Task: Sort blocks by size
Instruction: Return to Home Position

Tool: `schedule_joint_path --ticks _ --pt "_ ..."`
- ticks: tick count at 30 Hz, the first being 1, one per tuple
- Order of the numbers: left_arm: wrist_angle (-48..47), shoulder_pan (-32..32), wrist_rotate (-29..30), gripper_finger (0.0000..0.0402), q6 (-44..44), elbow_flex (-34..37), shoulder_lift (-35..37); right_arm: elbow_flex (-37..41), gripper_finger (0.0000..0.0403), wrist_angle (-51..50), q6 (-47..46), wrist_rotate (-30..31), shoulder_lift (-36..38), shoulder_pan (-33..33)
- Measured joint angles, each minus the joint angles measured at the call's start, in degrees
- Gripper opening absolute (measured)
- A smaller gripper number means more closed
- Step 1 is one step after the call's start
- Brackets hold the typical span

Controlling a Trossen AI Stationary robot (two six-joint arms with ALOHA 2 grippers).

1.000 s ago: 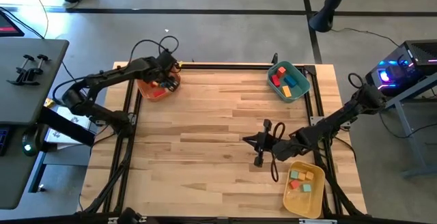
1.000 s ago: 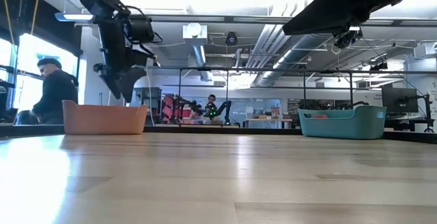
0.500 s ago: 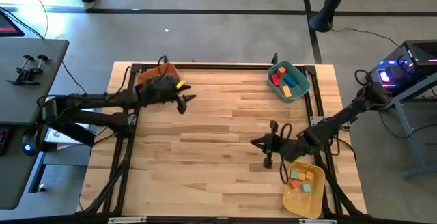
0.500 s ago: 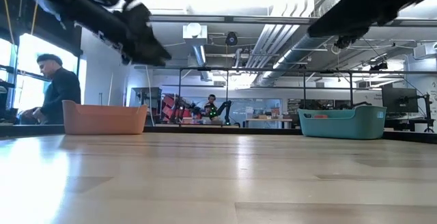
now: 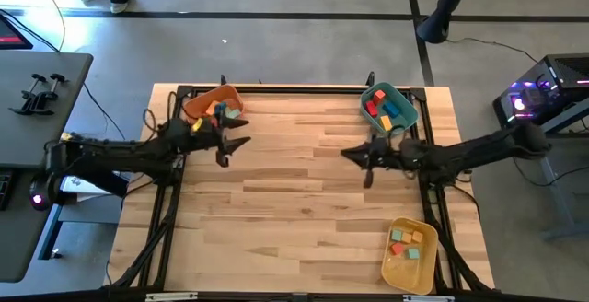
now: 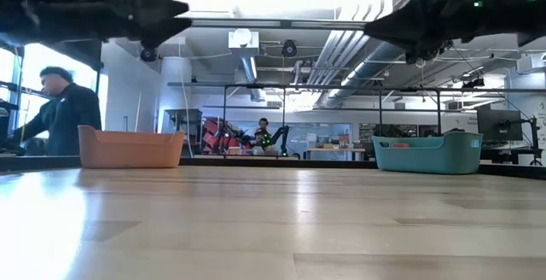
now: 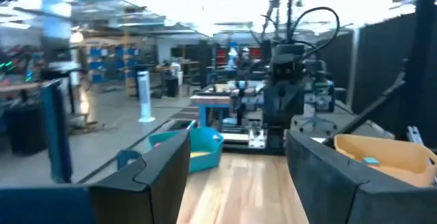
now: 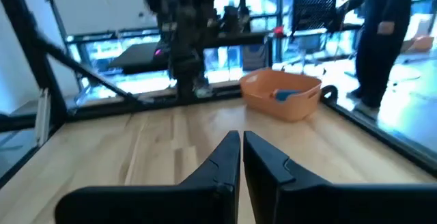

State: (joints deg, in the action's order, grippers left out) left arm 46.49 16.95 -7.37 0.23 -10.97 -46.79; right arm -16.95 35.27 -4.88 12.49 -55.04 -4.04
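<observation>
The blocks lie in three bins. The orange bin [image 5: 208,107] at the far left holds several blocks [image 5: 221,110]. The teal bin [image 5: 389,109] at the far right holds red, blue and yellow blocks [image 5: 386,110]. The yellow bin [image 5: 410,254] at the near right holds several small blocks [image 5: 406,240]. My left gripper [image 5: 237,141] is open and empty, held level above the table just near of the orange bin and pointing right [image 7: 235,149]. My right gripper [image 5: 348,154] is shut and empty, held level above the table's middle right and pointing left [image 8: 241,142].
A black frame [image 5: 304,87] runs along the table's far edge and sides. In the low view, the orange bin [image 6: 130,148] and teal bin [image 6: 426,154] stand at the far edge. A person [image 6: 60,113] stands beyond the table on the left.
My left gripper has left the orange bin, moved a little toward the near edge and tipped from pointing down to level, pointing right. My right gripper has moved from beside the yellow bin toward the far edge, its arm now stretched out level.
</observation>
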Motion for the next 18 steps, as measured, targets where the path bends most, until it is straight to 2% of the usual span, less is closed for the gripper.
schedule_joint_path --ticks 2,7,11,14,18 --pt "-4.1 1.7 -0.1 0.0223 -2.0 1.6 4.8 1.5 0.0013 -2.6 0.4 -0.1 5.3 0.9" --pt "-21.4 3.3 -0.6 0.0223 -3.1 1.4 17.0 2.9 0.0013 -15.1 -2.1 -0.1 18.7 1.4" --pt "-28.0 3.3 -0.6 0.0223 -3.2 1.2 26.3 2.9 0.0013 -23.3 -5.7 -0.1 27.5 1.3" --pt "-34.4 3.3 0.0 0.0223 -3.2 1.1 32.1 2.8 0.0013 -27.2 -8.7 -1.7 31.3 1.3" --pt "-44.3 3.2 -0.5 0.0223 -4.7 1.1 39.2 2.8 0.0013 -31.0 -10.7 -7.1 33.3 1.1"
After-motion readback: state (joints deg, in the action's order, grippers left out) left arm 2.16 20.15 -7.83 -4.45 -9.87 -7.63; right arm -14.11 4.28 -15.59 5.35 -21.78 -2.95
